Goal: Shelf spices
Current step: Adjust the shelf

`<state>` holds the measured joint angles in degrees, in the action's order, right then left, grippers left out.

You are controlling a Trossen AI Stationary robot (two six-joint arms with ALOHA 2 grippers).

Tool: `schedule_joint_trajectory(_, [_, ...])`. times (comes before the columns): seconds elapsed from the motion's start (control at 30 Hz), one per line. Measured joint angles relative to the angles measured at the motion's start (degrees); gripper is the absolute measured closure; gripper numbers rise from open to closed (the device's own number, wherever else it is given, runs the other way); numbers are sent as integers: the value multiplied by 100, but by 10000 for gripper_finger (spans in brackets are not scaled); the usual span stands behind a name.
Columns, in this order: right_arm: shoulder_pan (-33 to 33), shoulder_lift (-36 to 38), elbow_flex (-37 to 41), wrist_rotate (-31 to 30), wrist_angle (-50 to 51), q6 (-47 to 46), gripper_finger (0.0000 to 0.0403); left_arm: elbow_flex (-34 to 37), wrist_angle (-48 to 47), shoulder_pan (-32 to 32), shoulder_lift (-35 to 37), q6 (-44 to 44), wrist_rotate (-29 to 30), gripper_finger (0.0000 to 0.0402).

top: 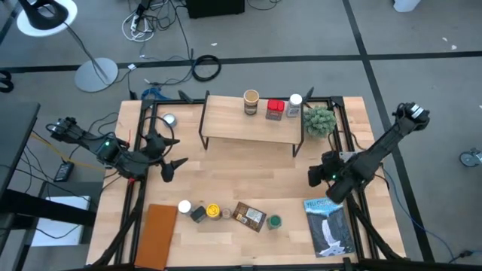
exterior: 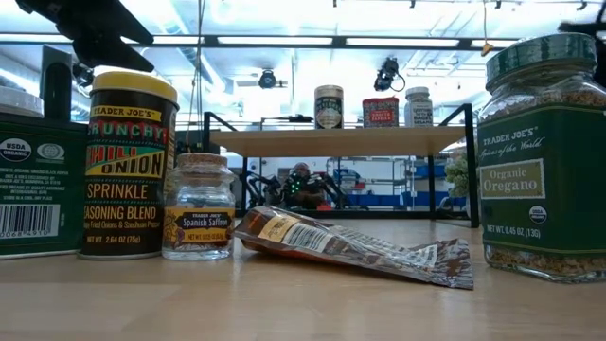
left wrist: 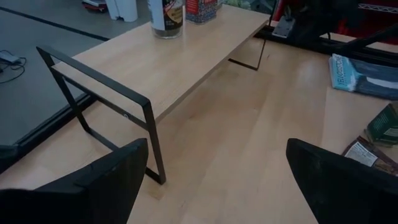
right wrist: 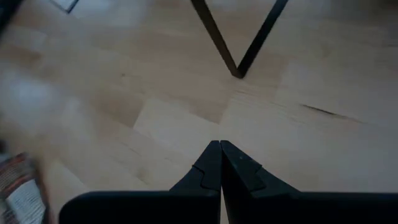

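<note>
We judge the main risk to be crowding in the front row: the spices waiting on the tabletop (top: pixel 226 173) stand close together, so an end effector coming down for one jar could nudge its neighbour over. The flat brown packet (top: pixel 249 215) lies limp and low, and we expect fingers may slide off it. A jar set on the shelf (top: pixel 233 124) could also knock the three already grouped at its right end.

The left end effector (top: pixel 167 158) hangs with fingers spread wide and nothing between them, near the shelf's left leg. The right end effector (top: pixel 315 178) is pinched fully closed and empty, above bare wood just off the shelf's right leg.

On the shelf stand a tan-topped jar (top: pixel 251 101), a red tin (top: pixel 275 109) and a white-capped bottle (top: pixel 294 104). Along the front edge we see a white-topped jar (top: pixel 184 206), a dark one (top: pixel 197 213), a yellow-lidded jar (top: pixel 213 211) and a green-lidded jar (top: pixel 275 221); there may be another small jar between them, though from above we cannot be sure.
</note>
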<state>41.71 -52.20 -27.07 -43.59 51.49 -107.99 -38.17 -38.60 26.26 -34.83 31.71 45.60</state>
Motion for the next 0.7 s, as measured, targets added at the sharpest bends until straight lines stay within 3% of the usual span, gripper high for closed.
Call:
schedule_joint_trajectory(0.13, [-276,1062,671,-1,-980,1525,403,0,-1,0,-7,-27,-9,14])
schedule_joint_trajectory(0.27, [-691,1558,926,0,-1740,3133,403,0,-3,0,-7,-34,-7,14])
schedule_joint_trajectory(0.7, [-2001,1196,944,291,-2799,5032,403,0,1,0,-7,-130,168,14])
